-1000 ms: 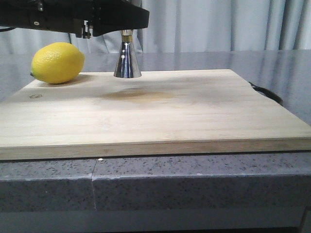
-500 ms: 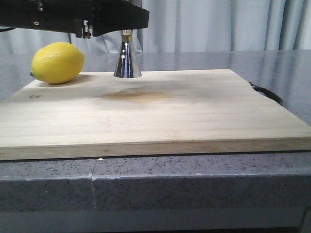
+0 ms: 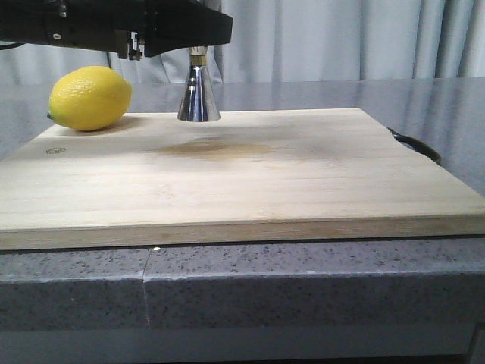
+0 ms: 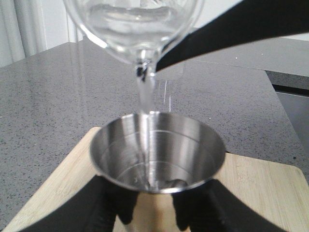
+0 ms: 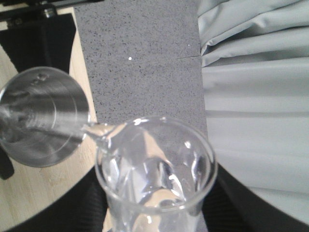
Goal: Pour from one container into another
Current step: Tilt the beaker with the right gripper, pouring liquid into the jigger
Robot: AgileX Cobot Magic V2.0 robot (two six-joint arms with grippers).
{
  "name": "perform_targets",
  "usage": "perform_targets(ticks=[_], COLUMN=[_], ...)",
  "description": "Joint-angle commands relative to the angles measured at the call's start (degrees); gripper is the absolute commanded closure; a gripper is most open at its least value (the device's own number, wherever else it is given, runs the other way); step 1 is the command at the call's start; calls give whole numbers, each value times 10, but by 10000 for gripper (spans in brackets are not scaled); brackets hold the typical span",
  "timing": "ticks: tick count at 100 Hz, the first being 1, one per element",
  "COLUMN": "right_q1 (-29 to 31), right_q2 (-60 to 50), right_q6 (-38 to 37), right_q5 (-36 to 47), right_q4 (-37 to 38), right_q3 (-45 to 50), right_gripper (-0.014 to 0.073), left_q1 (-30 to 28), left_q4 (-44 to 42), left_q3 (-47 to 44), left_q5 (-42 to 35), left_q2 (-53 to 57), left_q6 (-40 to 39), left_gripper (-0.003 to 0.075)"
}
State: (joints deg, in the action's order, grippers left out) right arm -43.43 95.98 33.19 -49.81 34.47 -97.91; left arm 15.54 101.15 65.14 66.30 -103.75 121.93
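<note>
Front view shows a pale wooden cutting board (image 3: 242,178) lying on a speckled grey stone counter (image 3: 303,288), with a lemon (image 3: 89,98) resting at the board's far left corner in the upper left of the frame, and just right of it the lower cone of the steel jigger (image 3: 198,98) held upright in the air above the board; its gold-toned waist runs up behind a black arm housing (image 3: 114,26) that crosses the top left of the frame, and grey curtains (image 3: 341,38) hang behind. In the left wrist view the jigger's open upper cup (image 4: 157,152) fills the lower centre, and the left gripper (image 4: 149,212) sits with its two black fingers (image 4: 96,208) pressed against either side of the body just below the cup, holding it. At the top centre of that frame the clear glass beaker (image 4: 135,26) is tilted with its lip over the cup, and a thin stream of clear liquid (image 4: 145,96) falls from the lip into the jigger. In the right wrist view the beaker's mouth (image 5: 154,169) occupies the lower centre, its lip pointing toward the jigger at centre left; the right gripper (image 5: 154,212) is closed round the beaker, a dark finger (image 5: 227,203) showing on each side of the glass
</note>
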Motion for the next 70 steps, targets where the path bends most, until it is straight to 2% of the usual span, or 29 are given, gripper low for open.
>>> perform_targets(ticks=[1, 70], right_q1=[0, 0], right_q2=[-25, -25], right_q6=[15, 83], right_q5=[31, 48], right_q4=[30, 30], right_q3=[-20, -20], right_gripper=[302, 302], left_q1=[4, 4], left_q4=[57, 57], left_q3=[18, 18], left_q5=[50, 50], left_q2=[24, 24], left_q6=[-5, -5], left_gripper=[482, 482])
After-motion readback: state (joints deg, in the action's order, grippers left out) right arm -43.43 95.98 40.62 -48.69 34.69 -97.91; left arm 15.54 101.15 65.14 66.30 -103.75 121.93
